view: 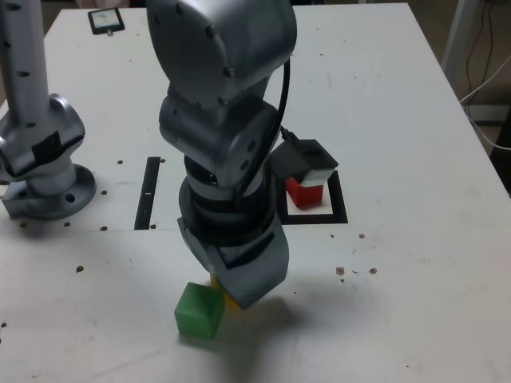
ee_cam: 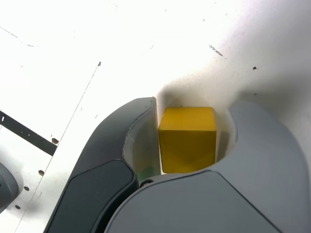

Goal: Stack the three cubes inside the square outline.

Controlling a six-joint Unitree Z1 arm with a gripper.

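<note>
The pale desk fills much of both views; only the exterior view shows the bulk of the grey arm over it. The hand shows its gap only in the wrist view: its jaws stand parted on either side of the yellow cube, one right against it or nearly so, a strip of desk visible by the other, so it is not clenched. The exterior view alone shows the square outline, partly behind the arm, with the red cube inside it. The black strip appears in both. The green cube, seen whole only in the exterior view, sits just beside the yellow one, outside the jaws.
</note>
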